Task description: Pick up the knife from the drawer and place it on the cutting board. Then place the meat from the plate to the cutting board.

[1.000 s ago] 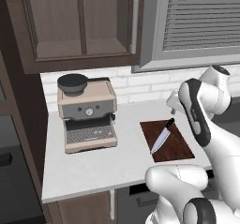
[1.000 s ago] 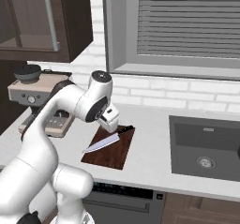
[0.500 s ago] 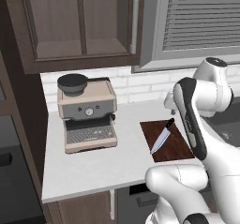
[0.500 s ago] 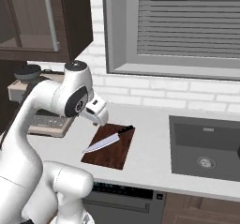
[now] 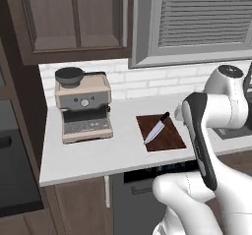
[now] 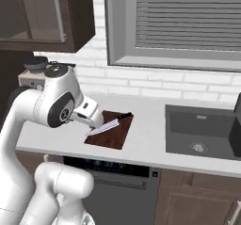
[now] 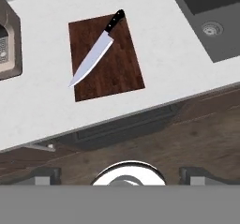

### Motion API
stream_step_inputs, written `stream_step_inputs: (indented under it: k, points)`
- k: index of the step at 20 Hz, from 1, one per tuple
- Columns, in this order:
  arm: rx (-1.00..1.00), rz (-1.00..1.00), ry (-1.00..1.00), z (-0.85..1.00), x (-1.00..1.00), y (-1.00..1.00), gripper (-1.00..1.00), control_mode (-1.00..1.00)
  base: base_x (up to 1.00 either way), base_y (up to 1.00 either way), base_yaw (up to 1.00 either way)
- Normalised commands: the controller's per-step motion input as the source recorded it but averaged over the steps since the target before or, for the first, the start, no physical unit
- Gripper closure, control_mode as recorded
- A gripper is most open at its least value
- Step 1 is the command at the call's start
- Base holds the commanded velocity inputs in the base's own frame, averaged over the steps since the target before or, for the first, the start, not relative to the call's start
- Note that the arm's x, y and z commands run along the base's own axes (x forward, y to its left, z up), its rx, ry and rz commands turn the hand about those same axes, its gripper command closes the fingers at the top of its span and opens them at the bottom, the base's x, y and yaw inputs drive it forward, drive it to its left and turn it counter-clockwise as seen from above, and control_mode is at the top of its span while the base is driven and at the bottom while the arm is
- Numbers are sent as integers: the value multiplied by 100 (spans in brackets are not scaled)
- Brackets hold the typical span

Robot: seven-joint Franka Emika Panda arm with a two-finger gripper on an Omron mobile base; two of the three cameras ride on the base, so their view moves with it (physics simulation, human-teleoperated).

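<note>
On the cutting board (image 7: 105, 56) lies the knife (image 7: 96, 49), diagonal, beside the espresso machine (image 5: 82, 108) on the worktop (image 5: 108, 150); whether the jaws are spread, I cannot tell.

Silver-bladed, black-handled knife (image 7: 96, 50) on reddish-brown cutting board (image 7: 123, 73).

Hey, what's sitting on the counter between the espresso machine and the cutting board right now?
Nothing. In the left base view, bare white counter separates the espresso machine from the cutting board, which carries the knife.
</note>
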Motion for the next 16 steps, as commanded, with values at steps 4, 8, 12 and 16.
stream_step_inputs:
  k: [4,8,12,16]
  points:
    - [0,0,0,0,0,0,-100,100,-56,-87,0]
    - [0,0,0,0,0,0,-100,100,-28,-100,0]
    - [0,0,0,0,0,0,-100,100,-10,-100,-4]
    - [0,0,0,0,0,0,-100,100,0,-100,-12]
